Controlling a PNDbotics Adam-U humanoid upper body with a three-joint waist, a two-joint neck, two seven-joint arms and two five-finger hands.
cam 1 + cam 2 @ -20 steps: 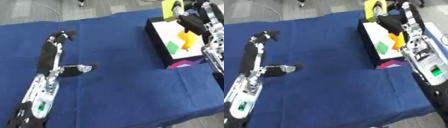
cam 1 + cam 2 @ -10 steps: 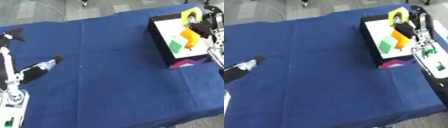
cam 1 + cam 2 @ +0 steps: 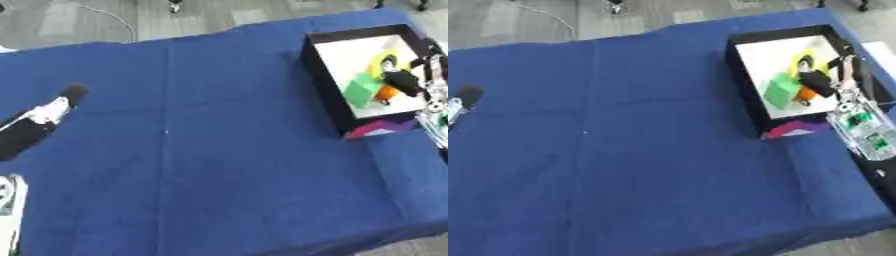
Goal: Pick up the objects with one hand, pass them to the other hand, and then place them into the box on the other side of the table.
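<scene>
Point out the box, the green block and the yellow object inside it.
box [image 3: 744, 85], right eye view, on its black left wall.
green block [image 3: 781, 90], right eye view, on its top face.
yellow object [image 3: 801, 61], right eye view, on its upper curved part, beside the right hand [image 3: 819, 81].

Right hand [image 3: 822, 82] comes in from the right edge, reaching forward, dark fingers extended; whether they're curled can't be told (too blurred). Silver wrist and forearm [image 3: 861, 127] trail back toward the lower right. Left hand [image 3: 54, 106] shows at the left edge, one dark fingertip pointing up-right, the thumb's silver and black base behind.
</scene>
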